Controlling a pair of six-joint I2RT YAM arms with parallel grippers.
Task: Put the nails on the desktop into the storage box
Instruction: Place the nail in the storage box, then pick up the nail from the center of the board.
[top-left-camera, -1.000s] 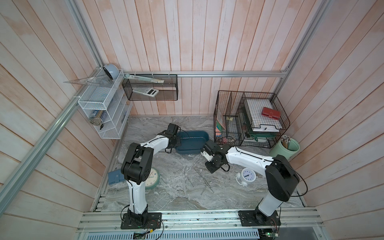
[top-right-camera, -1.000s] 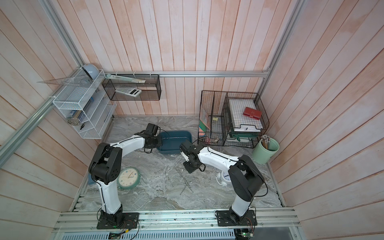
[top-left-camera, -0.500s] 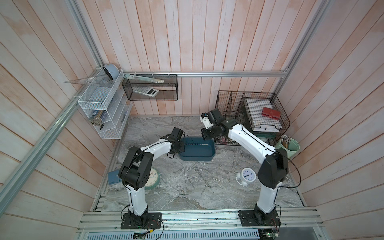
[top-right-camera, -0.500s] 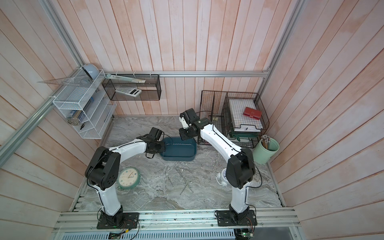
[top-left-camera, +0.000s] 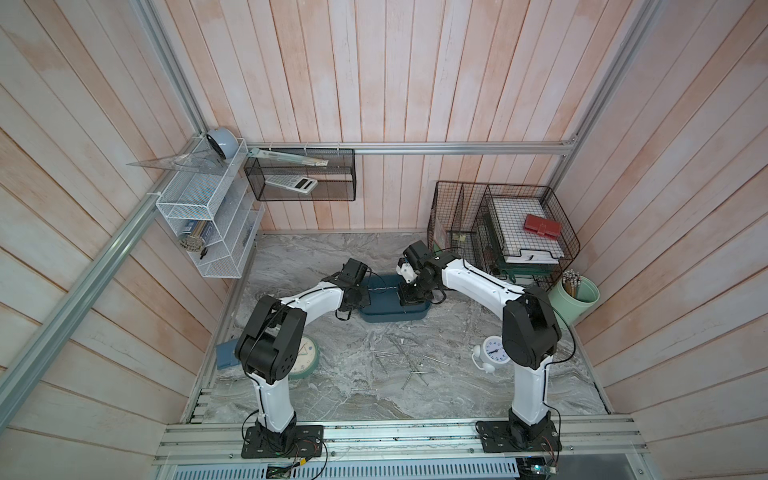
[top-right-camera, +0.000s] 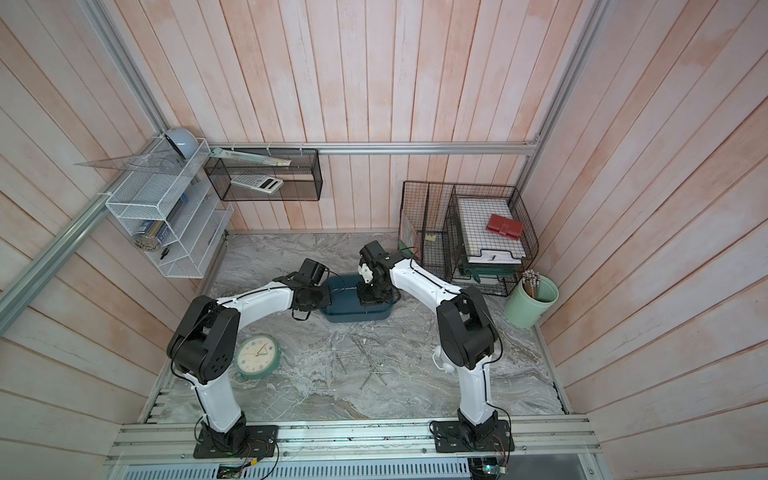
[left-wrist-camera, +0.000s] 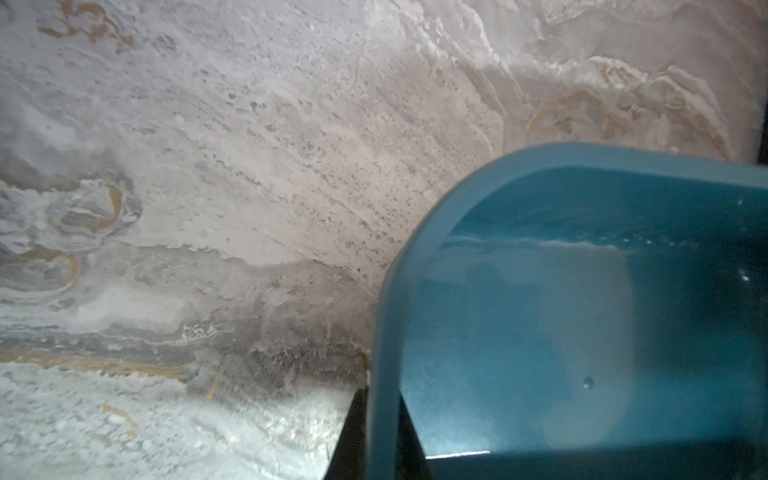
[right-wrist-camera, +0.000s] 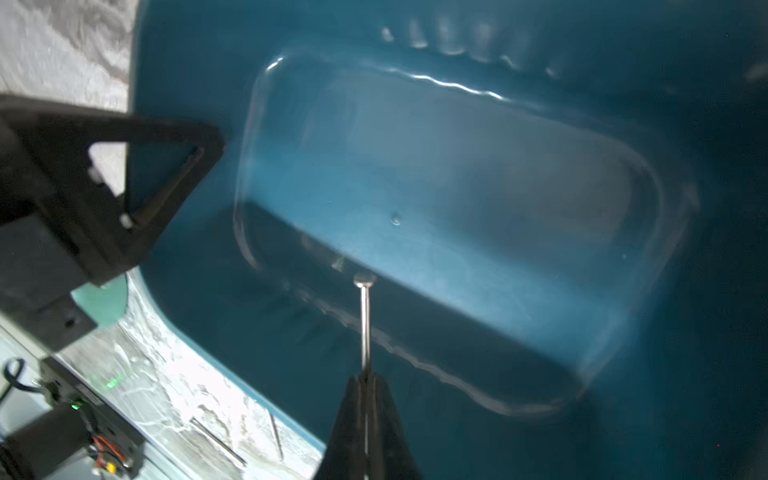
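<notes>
The dark teal storage box (top-left-camera: 390, 318) (top-right-camera: 353, 313) sits mid-desktop. My left gripper (top-left-camera: 361, 297) (left-wrist-camera: 382, 399) is shut on its left wall, one finger inside and one outside. My right gripper (top-left-camera: 409, 297) (right-wrist-camera: 365, 376) hangs over the middle of the box, shut on a thin silver nail (right-wrist-camera: 365, 324) whose head points down at the box floor (right-wrist-camera: 457, 166). Several more nails (top-left-camera: 411, 370) (top-right-camera: 374, 370) lie scattered on the marble desktop (left-wrist-camera: 249, 166) in front of the box. Two of them (right-wrist-camera: 218, 440) show beside the rim.
A green round clock (top-left-camera: 305, 357) lies by the left arm's base, and a white alarm clock (top-left-camera: 492, 353) stands by the right arm. Black wire baskets (top-left-camera: 498, 232) and a mint cup of pencils (top-left-camera: 575, 295) fill the back right corner.
My right gripper rose from the scattered nails with a nail, swung over the box's back edge and has come down over the box. The left gripper has drawn the box slightly forward.
</notes>
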